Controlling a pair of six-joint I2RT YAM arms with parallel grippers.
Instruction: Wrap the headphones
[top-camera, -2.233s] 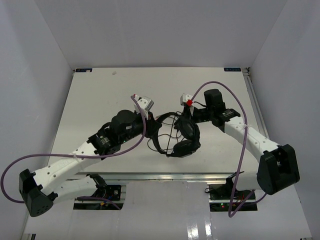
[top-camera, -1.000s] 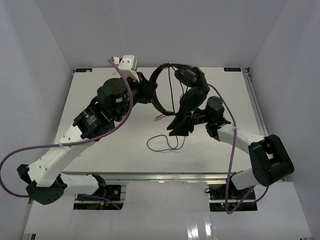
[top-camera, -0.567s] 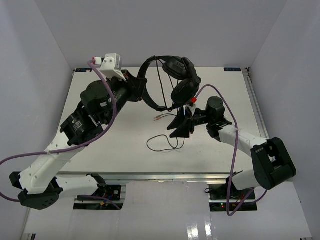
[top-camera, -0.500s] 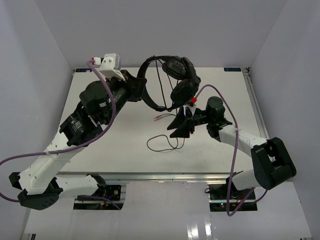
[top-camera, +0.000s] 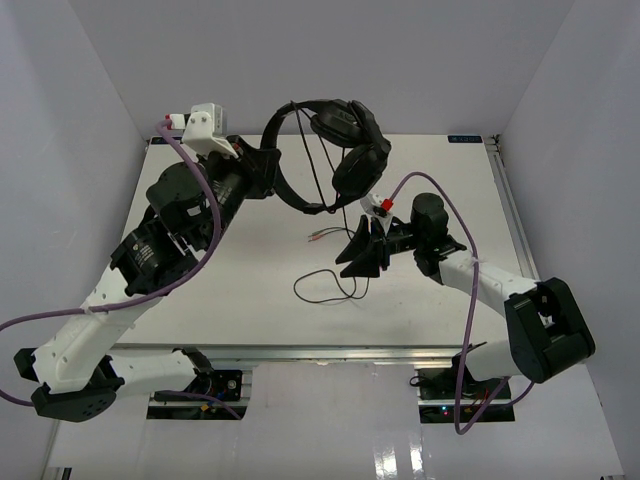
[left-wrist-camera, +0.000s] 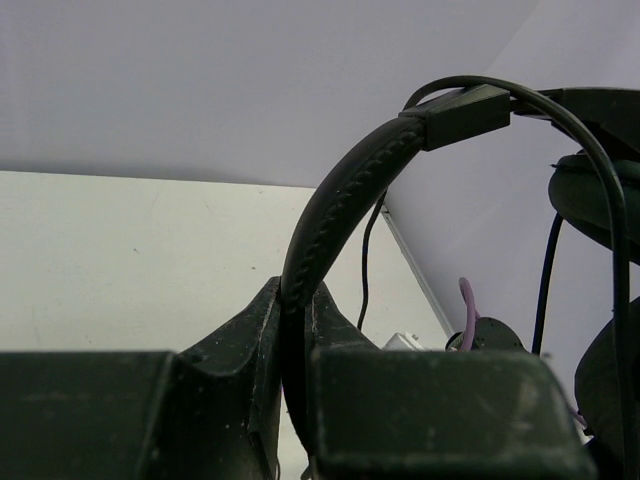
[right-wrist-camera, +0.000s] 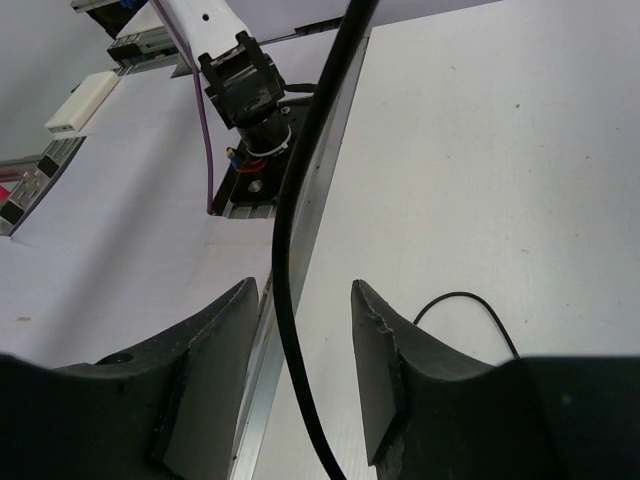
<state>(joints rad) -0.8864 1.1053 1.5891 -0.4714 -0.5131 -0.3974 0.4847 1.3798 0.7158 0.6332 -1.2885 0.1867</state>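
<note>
The left fingers (left-wrist-camera: 240, 340) are pressed onto the headband (left-wrist-camera: 340, 190) of the headphones (top-camera: 345, 150), pinching the stitched black strap between them. From that pinch the band arches up and to the right. The two earcups (top-camera: 362, 170) hang off its far end, high above the far middle of the counter (top-camera: 240, 270) and touching nothing below. Behind the fingers, the left arm (top-camera: 150, 260) climbs steeply from its base at the near left corner. Its elbow is bent and its wrist is lifted high over the far left part of the counter. A purple cable (top-camera: 190, 215) loops along it.

The right fingers (right-wrist-camera: 385, 360) are spread apart and grip nothing. The thin black cord (right-wrist-camera: 283, 270) runs down through the gap between them, closer to one finger than the other. In the top view the cord drops from the earcups, passes the right fingers and ends in a loose loop lying on the counter. Its plug end rests near the middle. The right arm (top-camera: 480, 285) stays low. Its forearm stretches leftward from the near right base, with the fingers pointing toward the counter's centre.
</note>
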